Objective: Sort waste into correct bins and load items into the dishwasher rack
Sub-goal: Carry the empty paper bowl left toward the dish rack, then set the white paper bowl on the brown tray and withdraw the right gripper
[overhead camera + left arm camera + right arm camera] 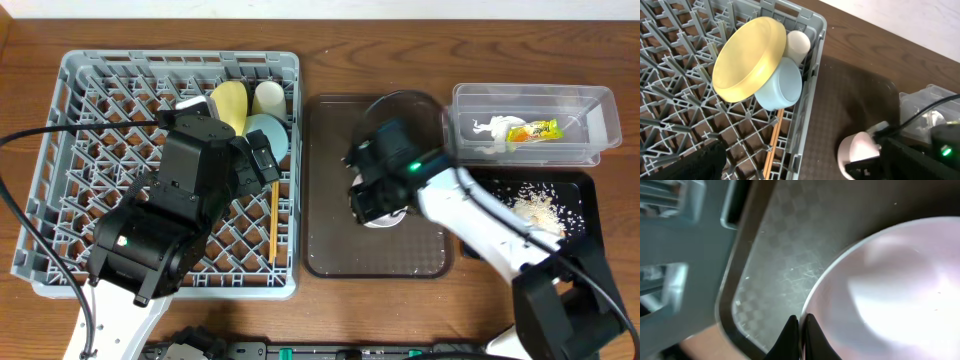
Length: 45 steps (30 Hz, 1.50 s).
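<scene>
The grey dishwasher rack (90, 120) holds a yellow plate (230, 105), a light blue bowl (265, 135), a white cup (268, 97) and wooden chopsticks (272, 225). The left wrist view shows the same plate (747, 60), bowl (782, 87), cup (798, 44) and chopsticks (772, 145). My left gripper (262, 160) hovers open and empty over the rack's right side. My right gripper (801, 322) is shut on the rim of the white bowl (890, 290), which is just above the brown serving tray (330, 230).
The clear tub (590, 110) at back right holds the white napkin (485, 130) and snack wrapper (530, 131). The black tray (575, 190) in front of it holds pale crumbs (535, 210). The rack's wall (812, 100) borders the brown tray.
</scene>
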### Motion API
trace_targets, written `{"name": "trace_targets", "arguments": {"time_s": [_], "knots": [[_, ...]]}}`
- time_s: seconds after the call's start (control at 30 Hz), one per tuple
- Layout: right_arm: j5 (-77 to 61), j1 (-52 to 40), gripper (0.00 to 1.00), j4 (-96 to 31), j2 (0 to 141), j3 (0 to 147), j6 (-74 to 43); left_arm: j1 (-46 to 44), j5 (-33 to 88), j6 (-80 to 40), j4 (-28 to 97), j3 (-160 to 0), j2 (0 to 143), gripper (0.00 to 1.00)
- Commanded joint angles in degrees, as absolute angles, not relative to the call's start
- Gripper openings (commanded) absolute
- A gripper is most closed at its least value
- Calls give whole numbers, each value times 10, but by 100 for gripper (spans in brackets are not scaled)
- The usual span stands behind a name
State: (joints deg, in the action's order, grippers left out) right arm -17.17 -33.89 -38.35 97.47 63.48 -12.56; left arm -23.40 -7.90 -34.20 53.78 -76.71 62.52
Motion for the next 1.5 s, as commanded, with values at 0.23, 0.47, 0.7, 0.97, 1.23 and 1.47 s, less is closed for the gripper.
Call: {"name": "trace_targets", "arguments": {"time_s": [0.23, 0.47, 0.7, 0.97, 1.23, 1.47], "knots": [[-58, -413, 24, -370, 970, 642, -182, -232, -86, -332, 540, -775, 625, 100], [-58, -387, 32, -388, 940, 668, -163, -232, -86, -332, 540, -775, 625, 100], [98, -293, 62, -442, 843, 717, -145, -232, -86, -332, 540, -775, 625, 100], [315, -114, 99, -491, 757, 717, -145, -232, -86, -332, 540, -775, 625, 100], [349, 50, 99, -568, 744, 715, -145, -232, -86, -332, 540, -775, 625, 100], [349, 77, 99, -568, 744, 715, -145, -232, -86, -332, 540, -775, 625, 100]]}}
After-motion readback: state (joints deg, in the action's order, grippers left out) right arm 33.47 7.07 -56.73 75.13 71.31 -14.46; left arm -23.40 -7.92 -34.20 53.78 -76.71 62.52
